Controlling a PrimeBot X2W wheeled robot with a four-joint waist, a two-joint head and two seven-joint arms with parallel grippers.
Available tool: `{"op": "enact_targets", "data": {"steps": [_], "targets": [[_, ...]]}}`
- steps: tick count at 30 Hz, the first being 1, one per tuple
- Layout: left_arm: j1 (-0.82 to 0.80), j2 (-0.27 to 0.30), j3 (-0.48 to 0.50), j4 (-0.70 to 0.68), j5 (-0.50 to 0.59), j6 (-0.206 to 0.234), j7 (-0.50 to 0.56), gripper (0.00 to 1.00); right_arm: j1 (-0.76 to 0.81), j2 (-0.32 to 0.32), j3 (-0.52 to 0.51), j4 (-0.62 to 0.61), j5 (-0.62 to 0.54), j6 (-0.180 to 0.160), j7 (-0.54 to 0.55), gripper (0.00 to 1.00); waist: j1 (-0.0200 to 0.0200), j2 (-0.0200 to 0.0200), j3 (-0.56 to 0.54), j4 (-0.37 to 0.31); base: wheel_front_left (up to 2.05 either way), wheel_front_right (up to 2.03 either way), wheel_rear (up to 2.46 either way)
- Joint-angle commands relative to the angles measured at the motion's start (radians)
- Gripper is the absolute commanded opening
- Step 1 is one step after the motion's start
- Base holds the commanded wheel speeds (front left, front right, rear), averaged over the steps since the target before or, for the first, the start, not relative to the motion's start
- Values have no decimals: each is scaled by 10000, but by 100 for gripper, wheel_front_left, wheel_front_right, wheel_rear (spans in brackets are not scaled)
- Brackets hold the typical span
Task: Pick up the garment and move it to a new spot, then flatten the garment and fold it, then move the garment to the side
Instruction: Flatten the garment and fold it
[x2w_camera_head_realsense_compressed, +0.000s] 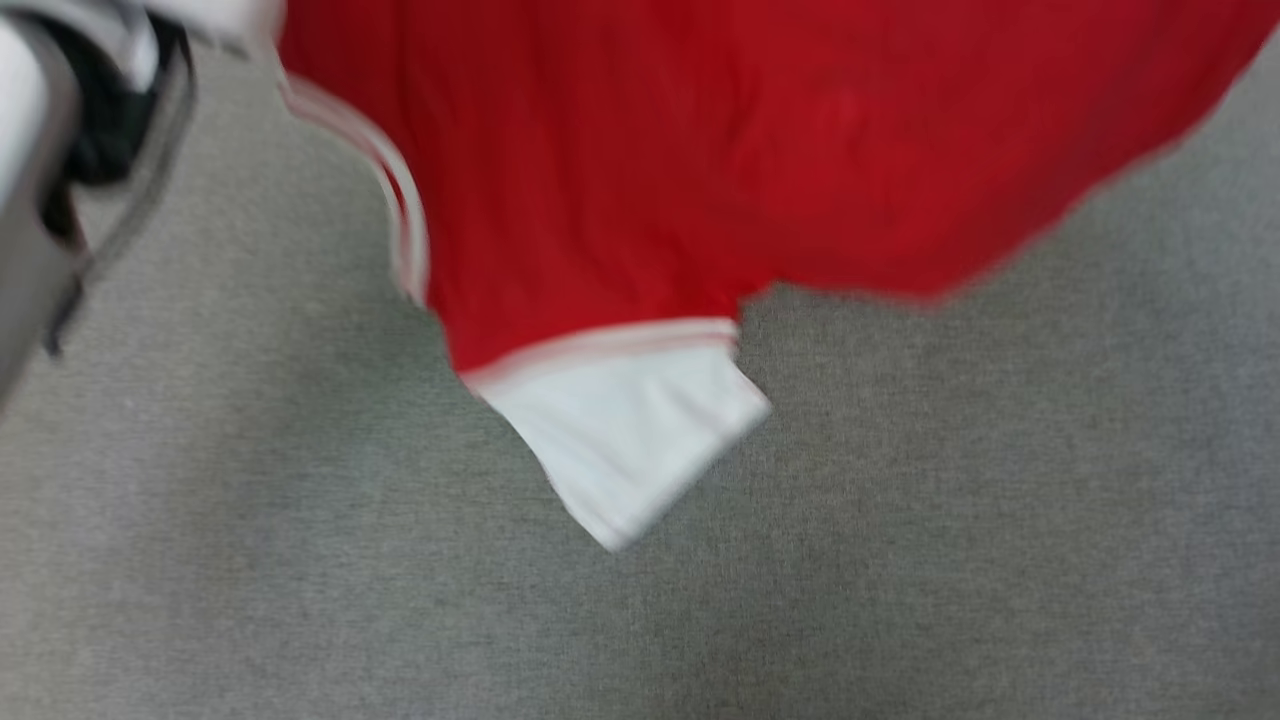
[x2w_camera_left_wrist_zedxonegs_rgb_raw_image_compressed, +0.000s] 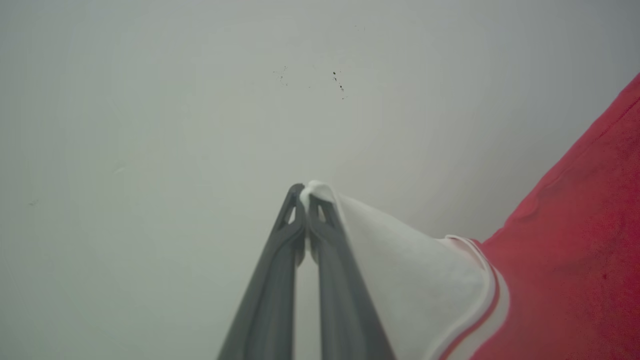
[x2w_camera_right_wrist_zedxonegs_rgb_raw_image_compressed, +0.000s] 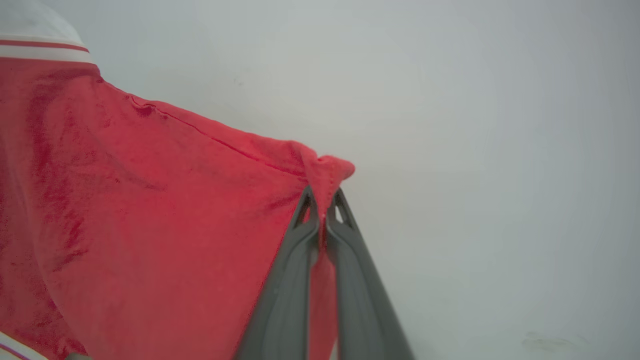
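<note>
Red, white-sleeved jersey shirt (x2w_camera_head_realsense_compressed: 700, 150) hangs above grey woven surface (x2w_camera_head_realsense_compressed: 300, 560), left gripper (x2w_camera_left_wrist_zedxonegs_rgb_raw_image_compressed: 306, 200) clamped on a sleeve tip, right gripper (x2w_camera_right_wrist_zedxonegs_rgb_raw_image_compressed: 324, 202) on a red corner; either shallow pinch could slip.

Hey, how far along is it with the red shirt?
Pickup looks done: the garment hangs above the grey surface. In hand: left gripper, jaws shut on a white sleeve, and right gripper, jaws shut on a red edge, hold it spread. Setting down, flattening, folding and moving aside remain.
</note>
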Motion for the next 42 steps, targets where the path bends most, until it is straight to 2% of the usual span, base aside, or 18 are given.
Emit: {"op": "enact_targets", "data": {"steps": [1, 14, 19, 23, 27, 31, 36, 42], "targets": [[-708, -145, 50, 270, 128, -175, 66, 0, -545, 209, -112, 216, -237, -9, -158, 0, -1, 0, 545, -137, 0, 0, 0], [-6398, -1603, 290, 3147, 1130, -1380, -6, 0, -5322, 1845, -861, 3085, -2652, -8, -1893, 0, -1, 0, 2036, -214, 0, 0, 0], [-7696, -1992, 239, 4382, 1310, -1793, -340, 0, -6787, 2316, -1065, 4439, -3213, -8, -2574, 0, -1, 0, 2343, -220, 0, 0, 0], [-8197, -2211, 192, 5124, 1347, -2013, -568, 0, -7391, 2535, -917, 5455, -3439, -8, -3068, 0, -1, 0, 2559, -187, 0, 0, 0], [-7975, -2411, 129, 5582, 1212, -2139, -736, 0, -7645, 2692, -543, 6286, -3364, -8, -3471, 0, -1, 0, 2865, -120, 0, 0, 0], [-7422, -2454, 96, 5847, 1080, -2058, -962, 0, -7318, 2801, -123, 6892, -3167, -9, -3974, 0, -1, 0, 3109, -90, 0, 0, 0], [-6235, -2407, 30, 5986, 847, -2212, -1199, 0, -6436, 2998, 465, 7518, -2735, -9, -4669, 0, -1, 0, 3117, -58, 0, 0, 0], [-3908, -2094, 143, 5541, 525, -2221, -1324, 0, -4550, 3227, 1067, 7762, -1975, -9, -5513, 0, -1, 0, 2617, -73, 0, 0, 0]]}}
